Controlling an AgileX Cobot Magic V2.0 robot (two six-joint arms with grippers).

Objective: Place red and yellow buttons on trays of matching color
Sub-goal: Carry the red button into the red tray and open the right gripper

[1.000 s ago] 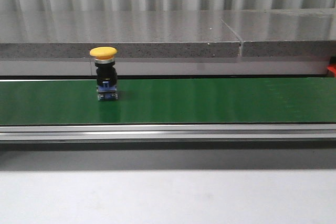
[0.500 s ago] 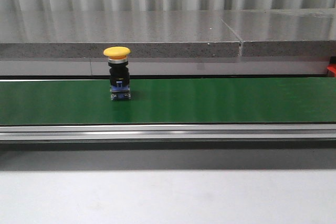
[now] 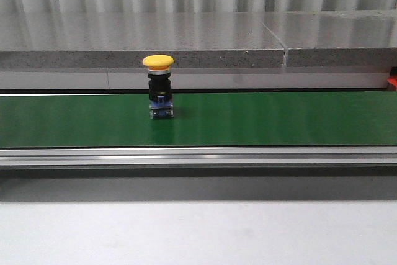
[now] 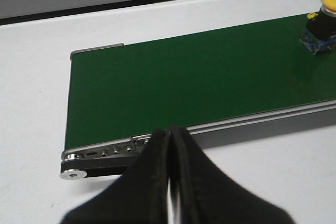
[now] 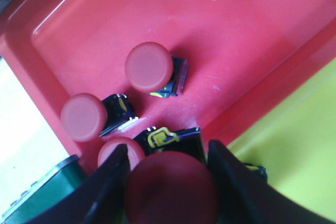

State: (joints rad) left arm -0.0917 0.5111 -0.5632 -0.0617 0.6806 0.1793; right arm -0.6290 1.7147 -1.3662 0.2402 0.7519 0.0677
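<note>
A yellow button (image 3: pixel 158 88) stands upright on the green conveyor belt (image 3: pixel 260 119); in the left wrist view it (image 4: pixel 323 19) is at the belt's far part. My left gripper (image 4: pixel 170 132) is shut on nothing, just off the belt's end over the white table. My right gripper (image 5: pixel 168 148) is shut on a red button (image 5: pixel 170 187), its fingers on either side of the cap, above the red tray (image 5: pixel 236 24). Three other red buttons (image 5: pixel 148 66) (image 5: pixel 84 117) (image 5: pixel 118 150) lie in that tray. The yellow tray (image 5: pixel 299 145) adjoins it.
A grey stone ledge (image 3: pixel 186 41) runs behind the belt, and an aluminium rail (image 3: pixel 198 155) runs along its front. A red edge (image 3: pixel 392 82) peeks in at the far right of the front view. A dark part (image 5: pixel 255 171) shows on the yellow tray beside my right finger.
The yellow button has travelled to the right along the belt. Neither arm shows in the front view.
</note>
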